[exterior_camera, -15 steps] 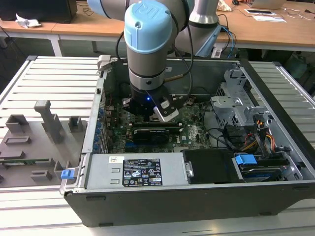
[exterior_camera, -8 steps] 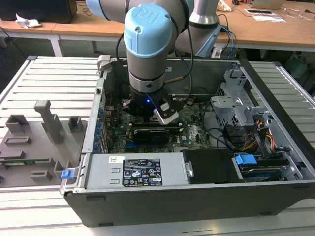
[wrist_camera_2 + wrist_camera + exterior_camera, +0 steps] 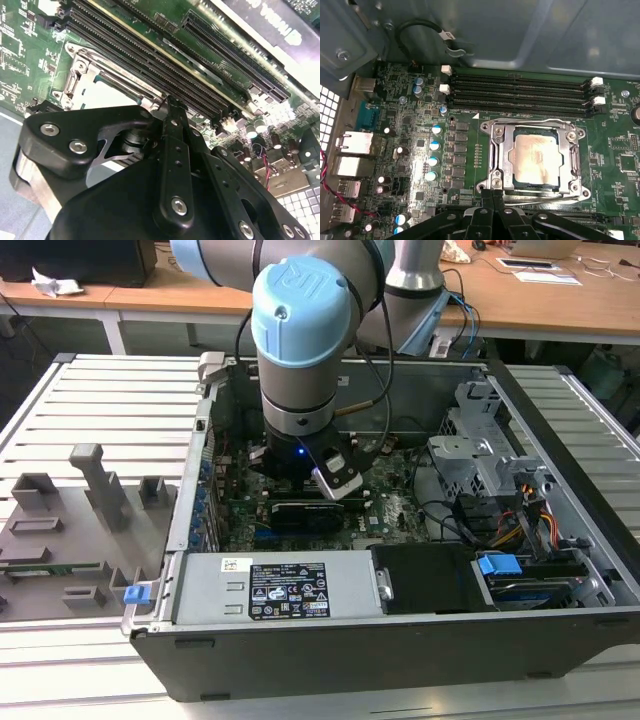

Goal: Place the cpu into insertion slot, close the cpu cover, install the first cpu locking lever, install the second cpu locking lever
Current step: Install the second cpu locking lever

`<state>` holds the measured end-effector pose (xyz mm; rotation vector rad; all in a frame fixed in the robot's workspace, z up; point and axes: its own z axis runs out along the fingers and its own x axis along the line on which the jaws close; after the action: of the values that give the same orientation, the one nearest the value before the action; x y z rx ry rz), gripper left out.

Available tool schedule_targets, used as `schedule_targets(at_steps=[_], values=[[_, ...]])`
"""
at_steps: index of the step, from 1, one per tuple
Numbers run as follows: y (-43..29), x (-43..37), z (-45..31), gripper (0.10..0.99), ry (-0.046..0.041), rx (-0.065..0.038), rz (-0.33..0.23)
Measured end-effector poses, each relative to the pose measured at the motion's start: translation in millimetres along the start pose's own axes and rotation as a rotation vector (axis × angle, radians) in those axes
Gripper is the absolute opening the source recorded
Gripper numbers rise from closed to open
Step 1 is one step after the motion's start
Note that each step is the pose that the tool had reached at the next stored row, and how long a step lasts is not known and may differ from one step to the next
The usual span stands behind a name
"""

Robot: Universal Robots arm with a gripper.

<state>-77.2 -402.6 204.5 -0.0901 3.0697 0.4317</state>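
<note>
This is a robotics lab or electronics workshop. An opened computer case (image 3: 400, 570) sits on a slatted aluminium counter (image 3: 110, 400) beside grey fixture blocks (image 3: 95, 480). Wooden desks (image 3: 560, 295) with papers and cables stand along the far edge behind the robot arm (image 3: 300, 330).

Even bright light, glare on cpu (image 3: 538, 154).

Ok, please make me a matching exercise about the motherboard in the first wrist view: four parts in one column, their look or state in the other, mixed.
1 cpu
2 cpu cover
3 memory slots
4 capacitors

a long, black, white latches at the ends
b silvery frame lying around the chip
c square, dull tan metal face
d small cylinders with blue tops

Pairs: 1-c, 2-b, 3-a, 4-d
</note>
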Motion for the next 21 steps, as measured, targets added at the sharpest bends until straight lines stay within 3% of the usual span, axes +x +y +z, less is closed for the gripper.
schedule_targets(at_steps=[11,21], values=[[-1.6,0.2,5.5,0.106,-0.0018,-0.028,0.001],[-2.9,4.2,11.0,0.106,-0.0024,-0.039,0.001]])
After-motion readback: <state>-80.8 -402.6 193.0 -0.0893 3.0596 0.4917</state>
